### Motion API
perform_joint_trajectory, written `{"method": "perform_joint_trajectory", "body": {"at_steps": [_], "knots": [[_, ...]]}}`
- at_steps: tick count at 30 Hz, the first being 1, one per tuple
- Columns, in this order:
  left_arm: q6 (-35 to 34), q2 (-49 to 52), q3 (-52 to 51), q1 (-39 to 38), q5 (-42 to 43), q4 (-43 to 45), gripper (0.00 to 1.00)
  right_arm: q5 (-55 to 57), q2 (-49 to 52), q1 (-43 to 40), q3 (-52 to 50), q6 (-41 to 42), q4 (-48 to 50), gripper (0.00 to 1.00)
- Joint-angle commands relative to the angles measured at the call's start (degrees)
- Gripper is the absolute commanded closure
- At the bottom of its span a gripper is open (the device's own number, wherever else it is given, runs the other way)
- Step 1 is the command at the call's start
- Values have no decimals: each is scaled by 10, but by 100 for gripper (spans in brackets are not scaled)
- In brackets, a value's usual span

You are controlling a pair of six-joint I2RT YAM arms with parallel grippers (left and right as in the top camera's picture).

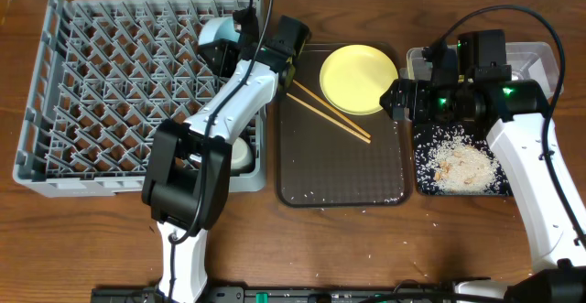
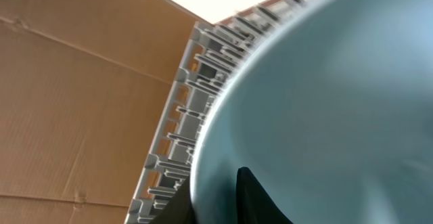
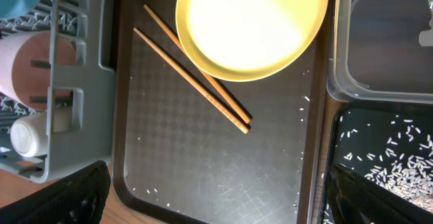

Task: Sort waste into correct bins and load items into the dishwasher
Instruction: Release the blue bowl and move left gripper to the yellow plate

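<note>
My left gripper [image 1: 229, 52] is shut on the rim of the light-blue bowl [image 1: 216, 34] and holds it over the back right part of the grey dish rack [image 1: 110, 92]. In the left wrist view the bowl [image 2: 325, 95] fills the right part of the frame, with one finger inside it and one outside [image 2: 226, 191]. My right gripper [image 1: 396, 100] is open and empty [image 3: 216, 207] above the brown tray. The yellow plate [image 1: 359, 78] [image 3: 250, 28] and the chopsticks [image 1: 330, 111] [image 3: 193, 68] lie on that tray. Rice and crumbs [image 1: 462, 166] lie in the black tray [image 3: 392, 173]. I cannot make out the wrapper or the napkin.
The dark-brown serving tray [image 1: 343, 170] [image 3: 203, 149] holds a few stray grains. The clear tub [image 1: 536, 58] [image 3: 385, 41] stands behind the black tray. A white bowl [image 1: 242, 153] [image 3: 27, 61] and a small white cup [image 3: 27, 137] sit at the rack's right edge.
</note>
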Motion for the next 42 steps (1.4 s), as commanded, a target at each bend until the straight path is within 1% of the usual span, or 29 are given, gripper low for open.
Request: {"method": "perform_joint_trajectory", "body": {"at_steps": [1,9,11,12,13,14,24,33,36,37,39,41,42], "knots": [[-5,12,-4,-10,54,-19,83,2,-12,-1,1,0,0,1],[-12,12,-4,-19,122,-54,83,2,-12,-1,1,0,0,1],[-20,12,-4,-18,122,-61,83,2,-12,-1,1,0,0,1],[-21,12,-3,-18,122,-61,86,2,-12,-1,1,0,0,1],[-21,12,-3,-17,122,-61,92,2,-12,-1,1,0,0,1],[-21,11,-2,-16,121,-61,92,2,-12,-1,1,0,0,1],[-20,-10,16,-9,84,-61,93,2,-12,-1,1,0,0,1],[-21,-40,16,-9,85,-61,92,2,-12,-1,1,0,0,1],[-37,-53,16,-9,88,-64,92,2,-12,-1,1,0,0,1],[-40,-59,16,-7,99,-66,92,2,-12,-1,1,0,0,1],[-40,-74,16,-3,150,-70,91,2,-12,-1,1,0,0,1],[-42,-92,16,9,227,-73,85,2,-12,-1,1,0,0,1],[-43,-101,16,16,268,-76,78,2,-12,-1,1,0,0,1]]}}
